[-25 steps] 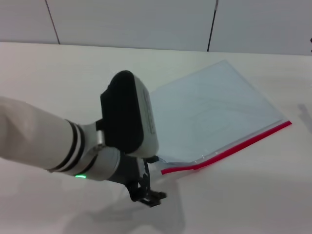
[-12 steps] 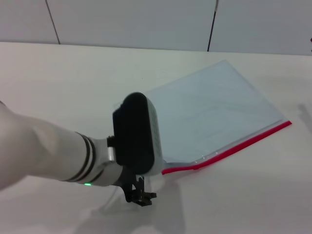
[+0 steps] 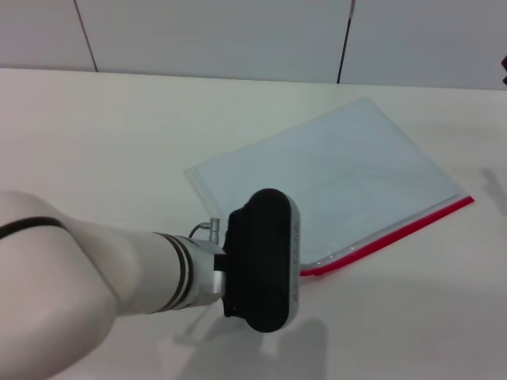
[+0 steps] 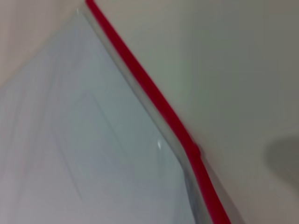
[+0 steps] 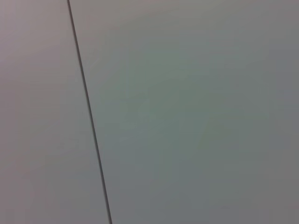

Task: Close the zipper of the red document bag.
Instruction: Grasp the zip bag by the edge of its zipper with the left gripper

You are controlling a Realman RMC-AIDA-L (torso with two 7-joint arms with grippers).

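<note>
While the left arm reached in over the bench (image 3: 95, 127), its wrist housing hid the left end effector (image 3: 265, 305) from the head camera, so I cannot tell whether that end effector was open, closed or gripping anything. Its own wrist camera showed no fingers either, only the bag's plastic and red strip close below.

Beyond and to the right of that end effector lay the red document bag (image 3: 333, 182), flat on the bench, pale sheets showing through. The zipper (image 3: 396, 232) ran along the bag's near long edge, its long axis slanting from the hidden end under the wrist housing away to the far right corner. In the left wrist view the zipper (image 4: 154, 98) crossed the frame as one diagonal red line with a slight kink partway along, which may have been the slider or the point where the seal stopped; I cannot tell which.

Judging from this, the left arm was by far the nearer, poised over the zipper's near-left end, and the coming move would have to follow that slanted line rightward.

The right end effector was not in view; its wrist camera showed only a blank panelled surface.
</note>
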